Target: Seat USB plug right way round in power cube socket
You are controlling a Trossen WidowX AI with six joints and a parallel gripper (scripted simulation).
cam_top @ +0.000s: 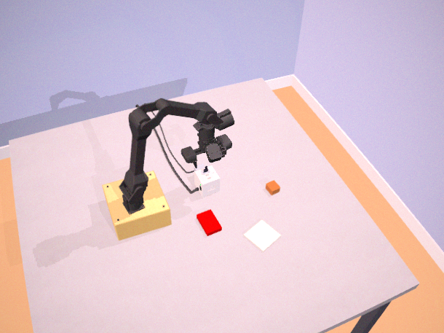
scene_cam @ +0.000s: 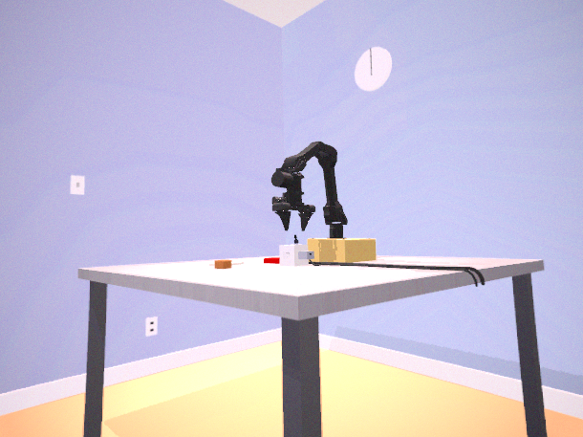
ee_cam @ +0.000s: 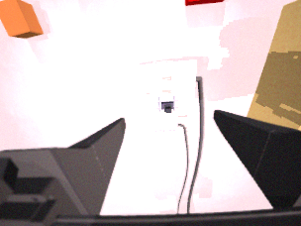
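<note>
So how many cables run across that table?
2. Both dark cables start at the white power cube, one from its side and the other, as far as I can tell, from another of its sides, then run side by side over the far edge.

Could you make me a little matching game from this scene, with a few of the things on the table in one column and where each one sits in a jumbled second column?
Things:
1. plug
2. gripper
3. arm's foot
4. orange block

Places:
A. on the tan box
B. alone on the table, beyond the white cube as seen from the arm
C. sticking up from the white cube
D. in the air above the cube, open and empty

Pairs: 1-C, 2-D, 3-A, 4-B
</note>
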